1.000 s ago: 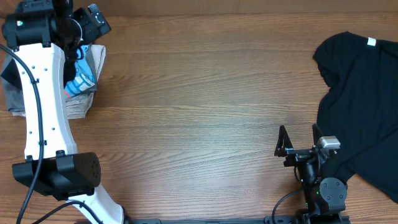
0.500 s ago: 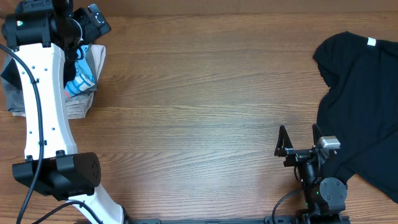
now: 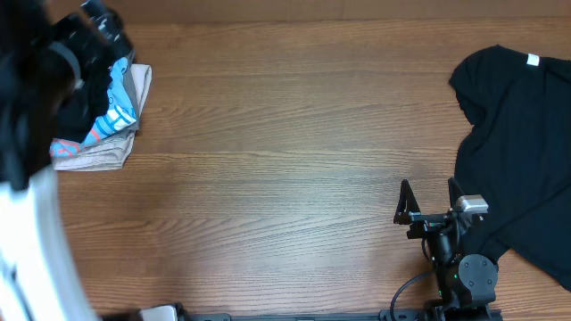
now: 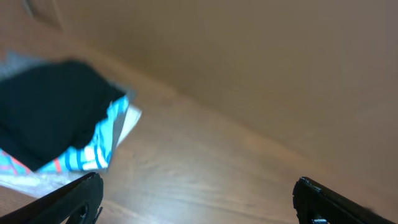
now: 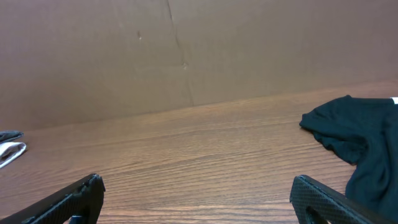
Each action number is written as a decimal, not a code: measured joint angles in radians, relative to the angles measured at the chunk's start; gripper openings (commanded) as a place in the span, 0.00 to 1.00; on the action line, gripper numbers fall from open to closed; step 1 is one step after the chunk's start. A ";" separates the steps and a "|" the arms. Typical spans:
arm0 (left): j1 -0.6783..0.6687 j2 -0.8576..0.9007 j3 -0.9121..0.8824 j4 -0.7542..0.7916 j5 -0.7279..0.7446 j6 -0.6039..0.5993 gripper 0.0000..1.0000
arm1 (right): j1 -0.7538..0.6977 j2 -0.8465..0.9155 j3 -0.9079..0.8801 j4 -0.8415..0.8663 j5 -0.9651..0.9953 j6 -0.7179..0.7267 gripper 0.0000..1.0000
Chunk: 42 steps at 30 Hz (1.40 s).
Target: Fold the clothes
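Note:
A black T-shirt lies rumpled and unfolded at the table's right edge, a small white tag near its top. In the right wrist view it sits to the right, beyond the fingertips. My right gripper stands open over bare wood just left of the shirt, holding nothing. My left gripper is open and empty near the far left corner; its arm is a blur from above. A folded black garment tops the pile there.
The pile of folded clothes at the far left holds grey and blue-and-white striped pieces. A brown wall backs the wooden table. The left arm's white link crosses the table's left side.
The left arm has swung away from the folded pile and now shows as a blur. The right arm and the black T-shirt have not moved.

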 measured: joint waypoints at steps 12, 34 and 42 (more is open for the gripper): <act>0.000 -0.407 0.013 -0.001 0.000 0.000 1.00 | 0.000 0.000 0.000 0.000 0.000 0.000 1.00; 0.000 -0.453 0.006 -0.469 -0.011 0.007 1.00 | 0.000 0.000 0.000 0.000 0.000 0.000 1.00; 0.000 -0.554 -0.026 -0.471 0.040 0.034 1.00 | 0.000 0.000 0.000 -0.001 0.000 0.000 1.00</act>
